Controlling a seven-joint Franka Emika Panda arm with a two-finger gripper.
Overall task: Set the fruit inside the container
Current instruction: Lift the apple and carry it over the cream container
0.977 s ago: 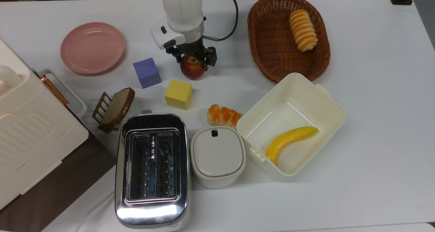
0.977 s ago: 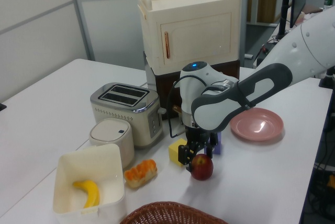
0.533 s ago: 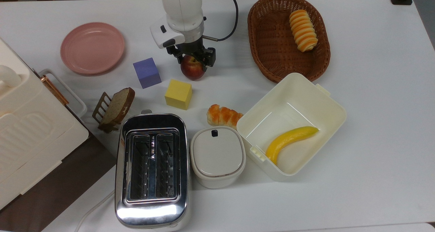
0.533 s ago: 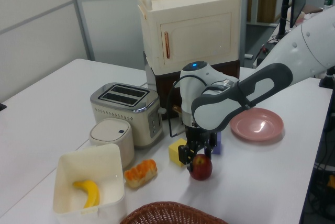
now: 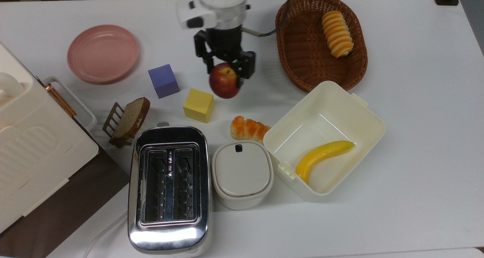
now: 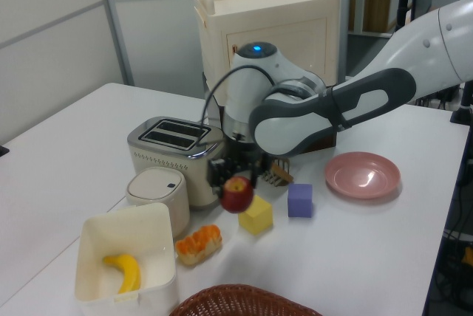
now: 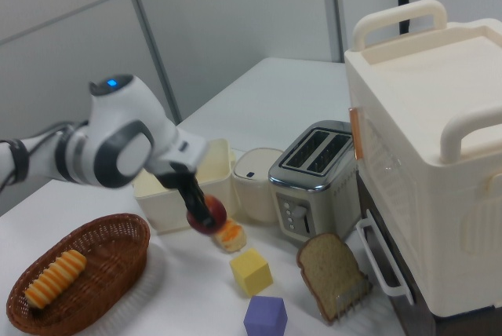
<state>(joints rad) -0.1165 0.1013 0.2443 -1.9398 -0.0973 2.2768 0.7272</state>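
Gripping the apple [image 5: 224, 80] clear of the worktop [image 5: 416, 99], the closed hand [image 5: 226, 73] has the container [image 5: 368, 116] toward the top view's lower right, well apart.

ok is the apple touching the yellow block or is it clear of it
Apart. In the left view the apple, held by the gripper, hangs above the yellow block, with table showing between them in the right view.

No lettering, brand, number or sign can be read on anything here.
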